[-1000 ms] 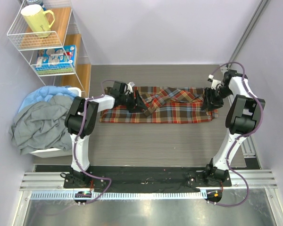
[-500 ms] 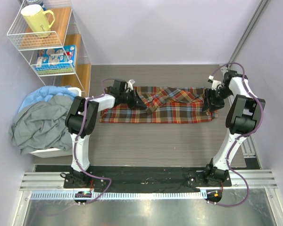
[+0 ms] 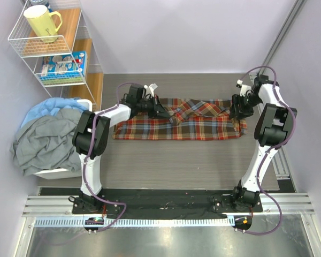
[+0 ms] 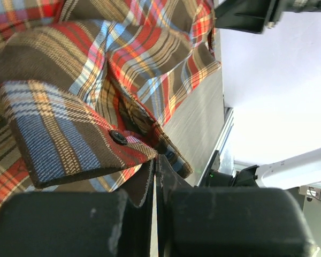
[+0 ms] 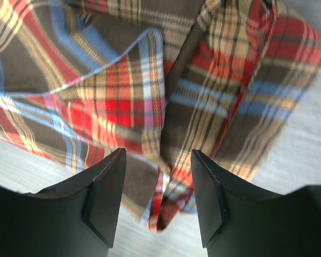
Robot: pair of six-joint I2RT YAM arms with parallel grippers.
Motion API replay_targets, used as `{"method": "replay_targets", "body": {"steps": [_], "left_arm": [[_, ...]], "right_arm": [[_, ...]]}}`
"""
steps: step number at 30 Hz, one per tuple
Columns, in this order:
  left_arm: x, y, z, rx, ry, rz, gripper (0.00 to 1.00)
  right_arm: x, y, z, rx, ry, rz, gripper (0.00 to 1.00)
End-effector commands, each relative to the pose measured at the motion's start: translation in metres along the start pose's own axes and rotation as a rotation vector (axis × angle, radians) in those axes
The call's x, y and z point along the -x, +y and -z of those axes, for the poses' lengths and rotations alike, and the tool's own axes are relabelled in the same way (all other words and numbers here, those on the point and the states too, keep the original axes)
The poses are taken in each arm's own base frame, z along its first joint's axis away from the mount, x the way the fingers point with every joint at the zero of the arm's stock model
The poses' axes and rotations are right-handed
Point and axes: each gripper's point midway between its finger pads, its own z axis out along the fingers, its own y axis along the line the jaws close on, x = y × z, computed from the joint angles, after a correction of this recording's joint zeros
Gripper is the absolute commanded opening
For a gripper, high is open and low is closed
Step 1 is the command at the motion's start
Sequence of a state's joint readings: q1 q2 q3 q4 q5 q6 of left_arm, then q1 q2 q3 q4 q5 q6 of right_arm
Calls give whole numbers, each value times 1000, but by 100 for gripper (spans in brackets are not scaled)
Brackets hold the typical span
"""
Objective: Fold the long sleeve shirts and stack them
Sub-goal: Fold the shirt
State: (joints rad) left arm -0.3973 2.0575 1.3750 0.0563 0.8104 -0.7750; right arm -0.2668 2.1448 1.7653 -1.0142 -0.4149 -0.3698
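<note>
One of the long sleeve shirts, in red, brown and yellow plaid, lies spread across the table, partly folded. My left gripper is at its far left part, shut on a buttoned edge of the shirt; the jaws meet with cloth pinched at their tips. At the shirt's right end, my right gripper hovers open. In the right wrist view its fingers straddle a bunched corner of the shirt without gripping it.
A wire shelf at the back left carries a yellow mug and a blue box. A basket heaped with grey and blue clothes stands left of the table. A metal rail runs along the right wall.
My left gripper closed on the shirt's edge and drew back toward the far side. The right gripper shifted slightly toward the far edge and stayed open.
</note>
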Motion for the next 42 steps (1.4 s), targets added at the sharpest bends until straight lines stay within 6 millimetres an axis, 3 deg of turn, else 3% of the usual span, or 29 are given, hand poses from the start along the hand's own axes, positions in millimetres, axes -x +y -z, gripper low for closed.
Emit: {"method": "replay_targets", "body": {"steps": [1,7,10,11,14,20,24,27,32,38,42], "left_arm": [[23,-47,13,-87,-48,-127,0],[33,-54,13,-97,-62,-155,0],[38,-59,14,-102,-72,-165,0],[39,-61,15,-106,-72,-170,0],[42,-67,20,-111,-79,-197,0],[50,-78,32,-111,-96,-231,0],[56,-95,48,-128,-121,-279,0],[50,-98,56,-119,-106,-281,0],[36,-103,68,-113,-91,-290,0],[30,-80,73,-48,-88,-252,0],[29,-41,75,33,-81,-228,0]], "right_arm": [[20,5,-2,64,-52,8,57],[7,14,-4,122,-7,14,54],[3,18,2,131,-5,23,43],[2,19,4,133,-5,31,33],[0,20,11,117,-2,45,19],[-2,19,25,98,3,56,1],[-8,31,43,125,29,41,1],[-18,40,54,135,54,41,1],[-46,41,51,120,120,32,1],[-56,25,29,80,148,-5,7],[-34,12,13,61,87,-50,18]]}}
